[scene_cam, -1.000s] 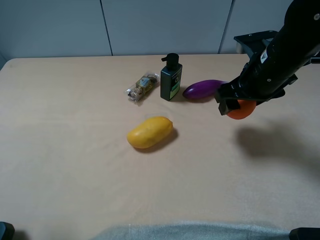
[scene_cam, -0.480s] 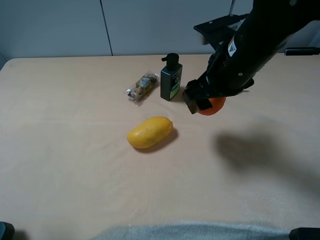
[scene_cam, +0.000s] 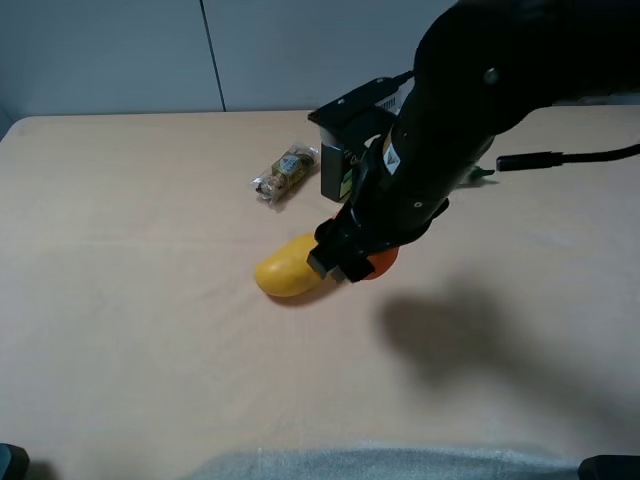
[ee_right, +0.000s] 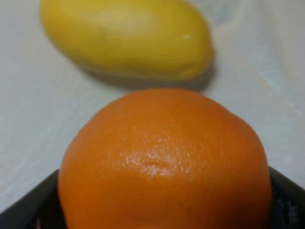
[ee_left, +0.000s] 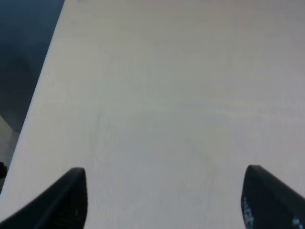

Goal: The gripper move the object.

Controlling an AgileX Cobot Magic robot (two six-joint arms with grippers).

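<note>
My right gripper [scene_cam: 352, 264] is shut on the bright orange tangerine [scene_cam: 381, 262] and holds it above the table, right beside the yellow mango-like fruit [scene_cam: 284, 269]. In the right wrist view the tangerine [ee_right: 164, 162] fills the jaws, with the yellow fruit [ee_right: 126, 36] just beyond it. The left gripper [ee_left: 164, 200] is open and empty over bare table; it is out of the exterior view.
A dark green pump bottle [scene_cam: 336, 170] stands behind the arm, partly hidden. A snack packet [scene_cam: 283, 172] lies to its left. The purple eggplant is hidden behind the right arm. The beige table [scene_cam: 130, 300] runs wide to the left and front.
My right arm has carried the tangerine leftward and toward the front, from beside the eggplant to next to the yellow fruit. The arm now hides the eggplant.
</note>
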